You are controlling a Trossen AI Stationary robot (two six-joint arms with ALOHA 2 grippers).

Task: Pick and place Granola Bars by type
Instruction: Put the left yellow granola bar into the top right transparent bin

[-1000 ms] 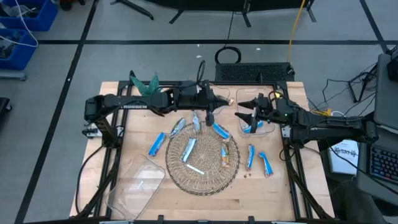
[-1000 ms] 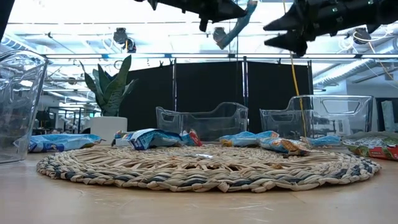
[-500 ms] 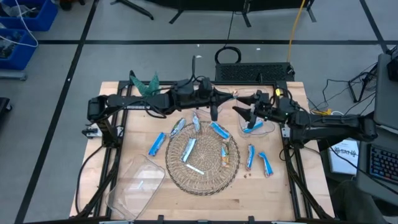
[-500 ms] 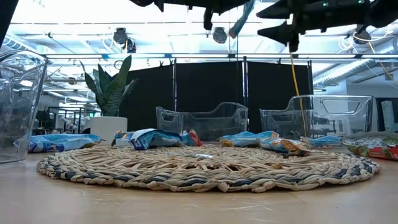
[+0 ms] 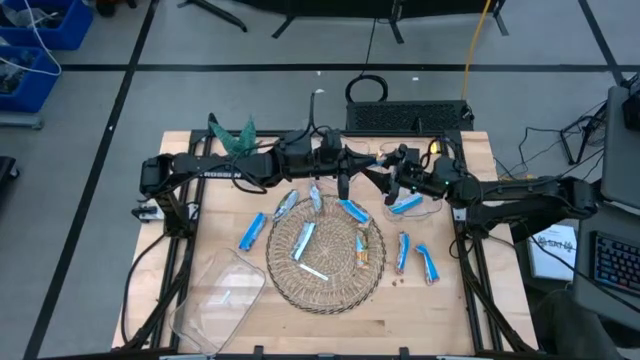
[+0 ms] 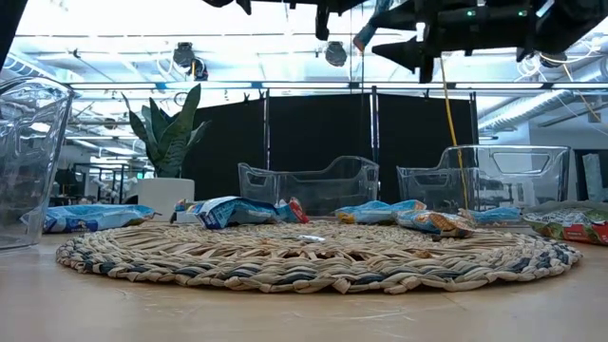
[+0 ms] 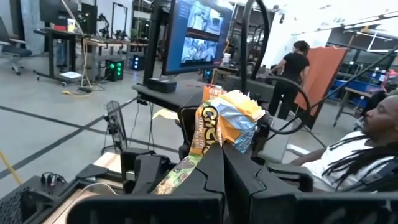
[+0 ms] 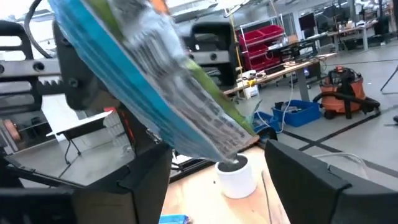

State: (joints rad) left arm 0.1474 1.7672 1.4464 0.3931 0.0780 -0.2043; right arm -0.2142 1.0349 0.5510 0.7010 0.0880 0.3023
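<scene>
High over the table's far middle, my left gripper point(image 5: 347, 172) is shut on a granola bar point(image 7: 225, 121) in a crumpled blue, silvery and brownish-green wrapper. The bar point(image 8: 149, 74) sticks out past the fingertips toward my right gripper point(image 5: 384, 178). That gripper is open and faces it from the right, one finger point(image 8: 140, 177) on each side of the bar's free end without touching it. In the low view both grippers point(image 6: 323, 14) point(image 6: 410, 52) are at the top of the picture, with the bar point(image 6: 372, 17) between them. My left gripper pinches the bar's near end point(image 7: 200, 163) between its two shut fingers. The fingers are level and point toward the table's right. The bar runs on beyond the fingertips, lifted far clear of the table, its free end point(image 7: 239, 112) slanting upward.
A round woven mat point(image 5: 340, 285) lies mid-table with bars point(image 5: 303, 240) point(image 5: 362, 250) and a white stick point(image 5: 313, 272) on it. More blue bars point(image 5: 252, 231) point(image 5: 402, 250) lie around it. There is a clear bin point(image 5: 425, 208) at the right, another point(image 5: 215, 295) near left, and a plant point(image 5: 232, 135) far left.
My right gripper has moved toward the table's left, up to the held bar, and has tipped upward while staying open. My left gripper has rolled and tipped in place, which swung the bar's free end from hanging down-left to a higher slant.
</scene>
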